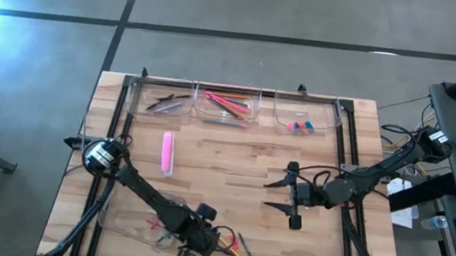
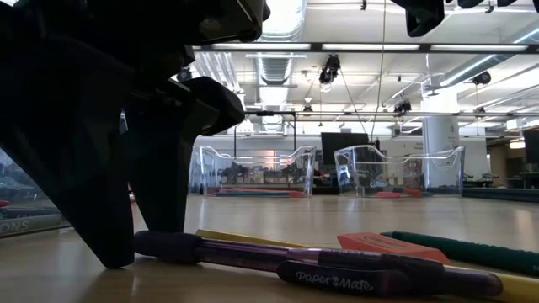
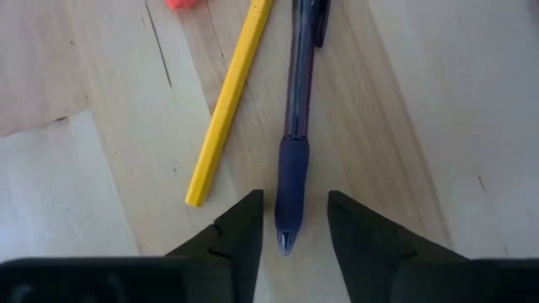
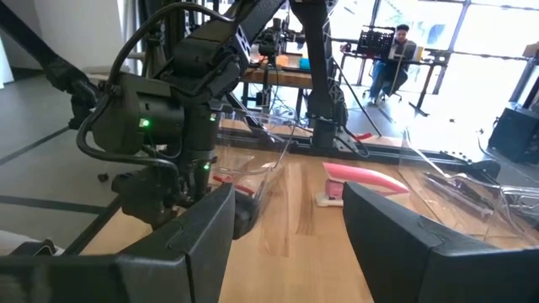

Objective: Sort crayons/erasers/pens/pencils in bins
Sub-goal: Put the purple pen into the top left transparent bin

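Note:
A dark purple pen [image 3: 295,109] lies on the wooden table near its front edge, beside a yellow pencil [image 3: 227,101], a green pencil [image 2: 472,251] and an orange-red eraser [image 2: 379,244]. My left gripper [image 3: 293,231] points steeply down over the pen's rubber grip end [image 3: 290,181]. It is open, with one finger on each side of that end and a thin gap on both sides. In the high view it sits at the near middle [image 1: 198,243]. My right gripper [image 1: 270,195] hangs open and level above the table's right half, holding nothing.
Three clear bins stand along the far edge: one with dark pens [image 1: 161,95], one with pink and red pencils [image 1: 229,102], one with blue and red erasers [image 1: 306,111]. A fourth bin [image 1: 136,221] sits at the near left. A pink block [image 1: 167,152] lies mid-table.

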`<state>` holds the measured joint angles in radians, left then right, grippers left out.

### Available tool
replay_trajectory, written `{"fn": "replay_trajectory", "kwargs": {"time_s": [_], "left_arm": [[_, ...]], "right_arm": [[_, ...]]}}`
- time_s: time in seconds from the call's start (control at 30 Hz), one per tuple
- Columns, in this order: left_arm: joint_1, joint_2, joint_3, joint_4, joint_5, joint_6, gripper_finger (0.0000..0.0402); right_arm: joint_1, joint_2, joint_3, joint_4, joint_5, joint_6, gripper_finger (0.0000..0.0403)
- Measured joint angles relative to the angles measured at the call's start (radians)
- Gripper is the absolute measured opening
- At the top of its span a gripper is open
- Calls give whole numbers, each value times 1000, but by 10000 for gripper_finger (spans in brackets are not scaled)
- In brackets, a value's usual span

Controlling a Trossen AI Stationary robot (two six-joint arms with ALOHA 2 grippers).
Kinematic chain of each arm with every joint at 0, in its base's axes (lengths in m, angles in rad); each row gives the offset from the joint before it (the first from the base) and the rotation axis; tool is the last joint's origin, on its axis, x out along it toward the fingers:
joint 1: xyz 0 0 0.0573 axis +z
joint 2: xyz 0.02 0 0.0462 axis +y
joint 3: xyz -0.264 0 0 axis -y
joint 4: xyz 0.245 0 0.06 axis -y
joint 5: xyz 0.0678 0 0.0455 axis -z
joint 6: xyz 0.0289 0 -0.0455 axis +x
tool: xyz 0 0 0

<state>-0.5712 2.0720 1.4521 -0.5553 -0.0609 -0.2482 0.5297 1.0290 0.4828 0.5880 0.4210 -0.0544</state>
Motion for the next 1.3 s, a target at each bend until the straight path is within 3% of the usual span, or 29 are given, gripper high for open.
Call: {"fn": "replay_trajectory", "kwargs": {"time_s": [0.3, 0.6, 0.8, 1.03, 1.17, 1.3], "left_arm": [[0, 0, 7, -2, 46, 47, 17], [0, -71, 37, -10, 59, 55, 9], [5, -203, 86, -64, -119, 27, 8], [57, -415, 73, -415, -402, 34, 7], [164, -539, 29, -569, -447, 22, 7], [348, -662, -68, -628, -446, 79, 7]], "right_arm": [[0, 0, 0, 0, 1, 2, 210], [0, 0, 0, 0, 2, 2, 210], [0, -4, 0, 41, 1, 32, 210], [2, -13, 0, 66, 0, 31, 210], [2, -12, 0, 66, 0, 28, 210], [2, -12, 0, 65, 0, 28, 210]]}}
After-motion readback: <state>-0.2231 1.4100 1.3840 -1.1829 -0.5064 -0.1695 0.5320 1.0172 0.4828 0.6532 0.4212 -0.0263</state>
